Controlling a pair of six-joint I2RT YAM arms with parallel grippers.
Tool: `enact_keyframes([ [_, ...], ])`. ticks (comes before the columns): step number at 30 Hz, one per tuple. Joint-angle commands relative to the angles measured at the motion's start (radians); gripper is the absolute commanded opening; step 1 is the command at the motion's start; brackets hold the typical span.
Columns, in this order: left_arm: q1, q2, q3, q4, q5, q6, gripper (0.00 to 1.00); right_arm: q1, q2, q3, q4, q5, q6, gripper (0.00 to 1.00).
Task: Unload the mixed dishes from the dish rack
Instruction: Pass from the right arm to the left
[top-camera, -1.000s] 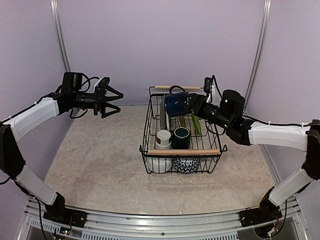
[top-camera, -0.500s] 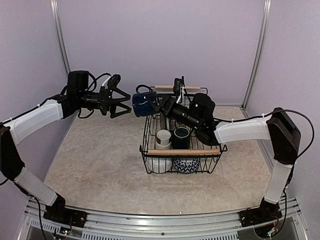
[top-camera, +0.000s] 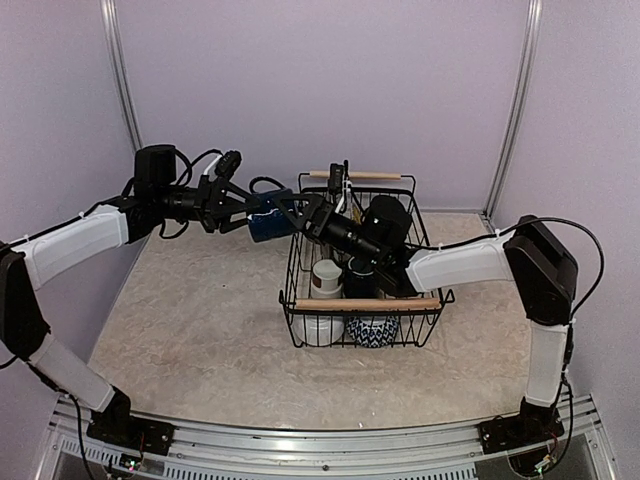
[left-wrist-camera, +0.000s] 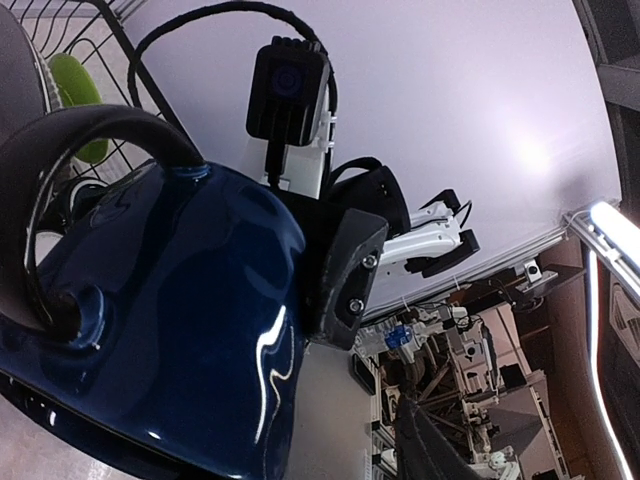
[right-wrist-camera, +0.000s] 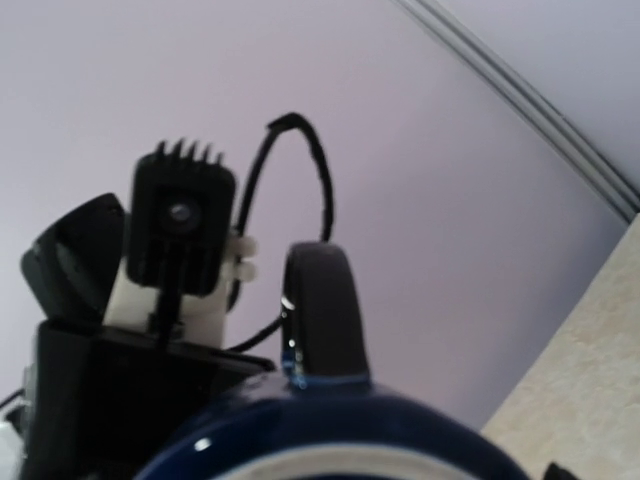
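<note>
A navy mug (top-camera: 268, 218) hangs in the air left of the dish rack (top-camera: 365, 303), between both grippers. My right gripper (top-camera: 298, 212) is held wide around its body; one right finger (left-wrist-camera: 345, 265) lies against the mug (left-wrist-camera: 170, 330). My left gripper (top-camera: 245, 208) meets the mug's other end with narrowed fingers; I cannot tell whether they press it. In the right wrist view the mug's rim and handle (right-wrist-camera: 322, 310) fill the bottom. In the rack sit a white-brown cup (top-camera: 327, 277), a dark green mug (top-camera: 361, 274), a white bowl (top-camera: 320, 328) and a patterned bowl (top-camera: 372, 331).
A lime-green plate (left-wrist-camera: 75, 85) stands among the rack's wires in the left wrist view. The right forearm (top-camera: 450, 265) stretches across the top of the rack. Bare tabletop (top-camera: 200, 330) lies left of and in front of the rack.
The right arm carried the navy mug from over the rack leftward out past its edge. The left gripper came right to meet it and its wide-open fingers narrowed onto the mug.
</note>
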Motion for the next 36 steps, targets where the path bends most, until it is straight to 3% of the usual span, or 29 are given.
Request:
enact_keyframes([
  [1,-0.003,0.014,-0.015,0.091,0.050,-0.041,0.39,0.019,0.010,0.044,0.144,-0.005,0.027,0.00],
  [9,-0.005,0.013,-0.019,0.115,0.064,-0.051,0.22,0.036,0.051,0.059,0.210,-0.005,0.065,0.00],
  [15,-0.005,0.008,-0.012,0.105,0.064,-0.041,0.00,0.036,0.041,0.041,0.228,-0.007,0.057,0.00],
  [17,-0.004,0.003,-0.013,0.101,0.056,-0.035,0.00,0.035,0.034,0.029,0.234,-0.007,0.054,0.02],
  [23,-0.003,-0.010,-0.012,0.065,0.027,0.002,0.00,0.032,0.000,-0.015,0.211,0.003,0.034,0.34],
  [25,-0.003,-0.020,-0.009,0.036,0.012,0.025,0.00,0.027,-0.017,-0.040,0.196,0.009,0.024,0.53],
  [27,0.002,-0.029,-0.007,0.023,0.001,0.042,0.00,0.018,-0.040,-0.061,0.169,0.017,0.018,0.78],
  [30,0.007,-0.040,-0.010,0.028,0.000,0.045,0.00,0.009,-0.070,-0.086,0.118,0.027,-0.001,0.97],
  [36,0.037,-0.059,-0.016,0.040,0.006,0.047,0.00,-0.025,-0.116,-0.097,-0.010,0.004,-0.033,1.00],
])
